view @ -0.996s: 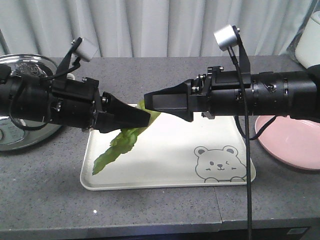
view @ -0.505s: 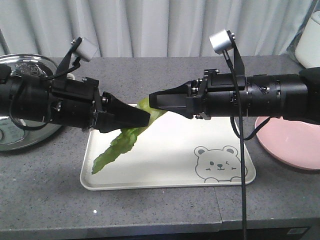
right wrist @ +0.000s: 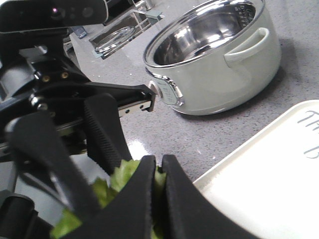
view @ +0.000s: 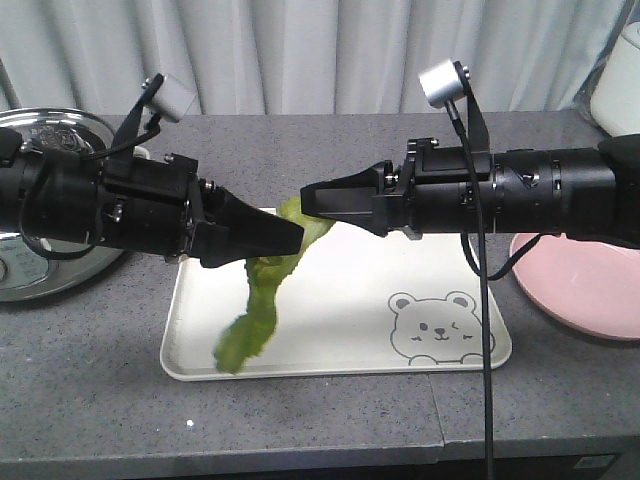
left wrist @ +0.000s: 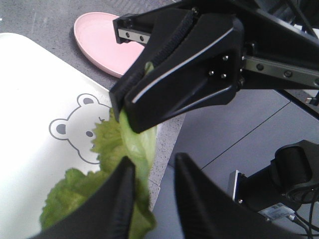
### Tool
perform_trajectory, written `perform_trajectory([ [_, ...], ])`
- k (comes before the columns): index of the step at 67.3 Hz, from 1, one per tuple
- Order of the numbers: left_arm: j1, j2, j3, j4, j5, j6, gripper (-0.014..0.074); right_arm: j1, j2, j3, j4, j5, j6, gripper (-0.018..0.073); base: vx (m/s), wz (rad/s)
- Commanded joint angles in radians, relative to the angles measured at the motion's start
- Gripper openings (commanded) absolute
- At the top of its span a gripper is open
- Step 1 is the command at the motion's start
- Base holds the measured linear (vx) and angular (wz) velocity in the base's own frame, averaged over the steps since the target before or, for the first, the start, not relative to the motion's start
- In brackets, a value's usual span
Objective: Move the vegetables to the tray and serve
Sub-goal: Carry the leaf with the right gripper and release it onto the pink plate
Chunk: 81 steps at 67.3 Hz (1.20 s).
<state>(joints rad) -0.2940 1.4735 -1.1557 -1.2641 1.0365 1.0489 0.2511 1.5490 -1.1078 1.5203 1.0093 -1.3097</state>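
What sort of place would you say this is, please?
Likely a kitchen-style counter, perhaps staged: a grey speckled countertop carries a cooker pot, a pink plate and a tray with a lettuce leaf over it, a curtain behind.

Both arms are reaching in level from opposite sides, tips almost meeting. The left gripper [view: 292, 236] is holding its jaws slightly apart, while the right gripper [view: 306, 194] is pinching its jaws onto the lettuce leaf [view: 262, 300].

**Soft light, blurred foreground**

Diffuse overhead light leaves only faint shadows on the tray [view: 340, 300]. The lettuce leaf [view: 265, 295] smears at its hanging tip. Glare streaks the steel rim of the pot [right wrist: 219, 82]. In both wrist views, the near black fingers [right wrist: 137, 204] are out of focus.
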Motion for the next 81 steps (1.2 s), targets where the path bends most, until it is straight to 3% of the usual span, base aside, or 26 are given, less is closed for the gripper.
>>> perform_trajectory([
  [1,-0.005,-0.036,-0.028,-0.074,0.001,0.002,0.0391,-0.014,-0.057,-0.029,0.038,-0.007,-0.012,-0.0004,0.00,0.00],
  [6,-0.002,-0.036,-0.028,-0.073,-0.002,0.002,0.0476,-0.031,-0.088,-0.029,-0.004,-0.031,-0.004,-0.0004,0.00,0.00],
  [13,-0.002,-0.036,-0.028,-0.073,-0.002,0.002,0.0531,-0.070,-0.155,-0.029,-0.145,-0.083,0.063,-0.0004,0.00,0.00],
  [27,-0.002,-0.036,-0.028,-0.073,-0.002,0.002,0.0535,-0.199,-0.303,-0.029,-0.520,-0.132,0.323,-0.0004,0.00,0.00],
  [42,-0.002,-0.036,-0.028,-0.073,-0.002,0.002,0.0535,-0.392,-0.392,-0.029,-0.818,-0.134,0.593,-0.0004,0.00,0.00],
  [57,-0.002,-0.036,-0.028,-0.073,-0.001,0.002,0.0535,-0.520,-0.375,-0.029,-0.997,-0.202,0.764,-0.0004,0.00,0.00],
  [69,-0.002,-0.036,-0.028,-0.073,0.000,0.002,0.0535,-0.532,-0.321,-0.029,-1.114,-0.293,0.823,-0.0004,0.00,0.00],
  [81,-0.002,-0.036,-0.028,-0.073,0.002,0.002,0.0535,-0.532,-0.248,-0.029,-1.127,-0.400,0.812,-0.0004,0.00,0.00],
])
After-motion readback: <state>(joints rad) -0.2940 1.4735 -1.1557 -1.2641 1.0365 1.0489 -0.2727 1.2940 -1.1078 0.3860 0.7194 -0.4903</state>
